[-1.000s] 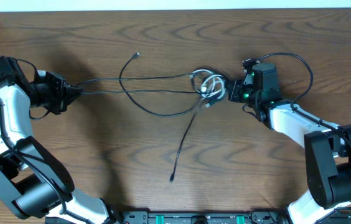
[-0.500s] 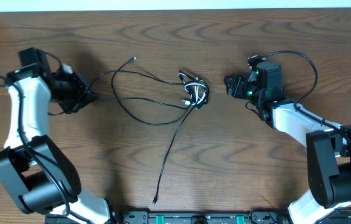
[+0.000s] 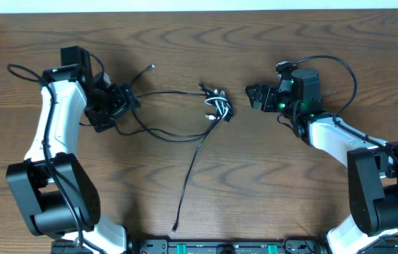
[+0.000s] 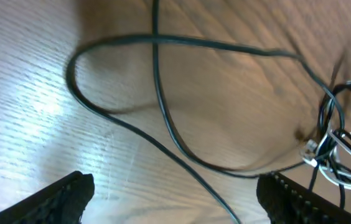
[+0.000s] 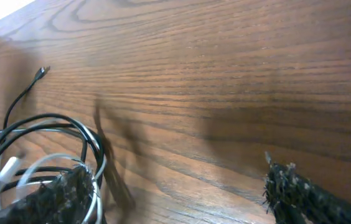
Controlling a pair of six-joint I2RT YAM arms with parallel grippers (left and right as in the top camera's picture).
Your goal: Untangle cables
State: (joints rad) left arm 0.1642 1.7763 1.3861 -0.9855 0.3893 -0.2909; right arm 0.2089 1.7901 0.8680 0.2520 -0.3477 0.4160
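Knot: a small tangle (image 3: 215,104) of black and white cords lay near the middle of the table (image 3: 305,204), between the two grippers and nearer the right one.
Long black strand: it ran from the knot (image 3: 192,162) toward the near edge of the table, and its loose end (image 3: 175,227) lay flat close to the robot's base.
Left loops: black strands swept from the knot toward the left gripper in wide curves. One short end with a small plug (image 3: 151,68) pointed off toward the far edge.
Left gripper (image 3: 124,100): its jaws stood wide apart and held nothing. It sat low over the table at the left end of the loops, with a strand just beside it.
Left wrist view: both fingers (image 4: 63,198) showed in the bottom corners, far apart. A black loop (image 4: 132,121) lay on the wood ahead, and one strand passed between the fingers along the table. Whether that strand touched them could not be told. The knot sat at the right edge.
Right gripper (image 3: 254,96): its jaws were spread wide and empty. It pointed at the knot, close beside it but apart from it.
Right wrist view: the fingers (image 5: 300,190) stood far apart with only wood between them. The knot lay ahead of the finger on the left side of the picture.
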